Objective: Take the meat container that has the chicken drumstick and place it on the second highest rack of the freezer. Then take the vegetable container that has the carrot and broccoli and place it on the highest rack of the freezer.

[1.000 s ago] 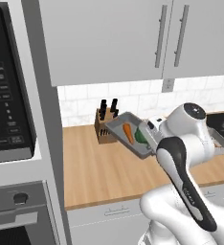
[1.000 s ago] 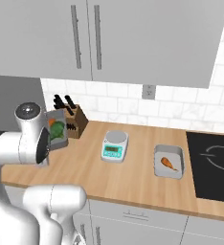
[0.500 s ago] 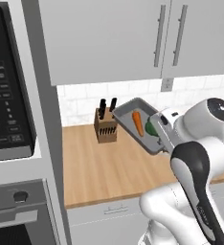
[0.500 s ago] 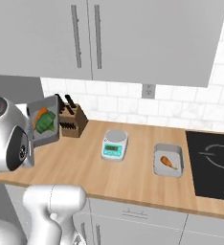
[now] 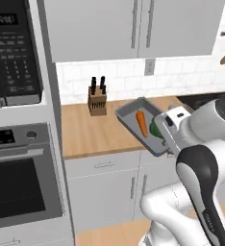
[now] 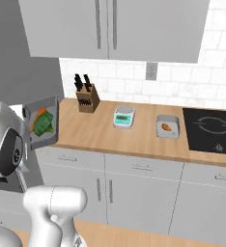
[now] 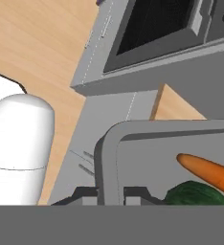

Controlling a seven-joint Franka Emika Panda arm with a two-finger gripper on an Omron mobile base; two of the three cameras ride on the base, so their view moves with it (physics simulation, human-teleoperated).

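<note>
Left: black oven (image 5: 18,190). Centre: vegetable container (image 5: 133,126), a shallow grey tray with rounded rim, tilted clear of the counter (image 5: 85,134); jaws of the gripper (image 7: 111,194) clamp its edge. Smooth tapered carrot (image 5: 141,123) and bumpy broccoli (image 7: 195,194) could slide out. Right: drumstick tray (image 6: 167,127) on woodgrain.

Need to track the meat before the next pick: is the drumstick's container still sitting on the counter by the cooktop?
Yes: in the right base view the chicken drumstick lies in its container on the counter beside the cooktop.

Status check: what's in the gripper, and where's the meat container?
Gripper shut on vegetable container, held off counter. Meat container on counter. Nothing blocking.
</note>
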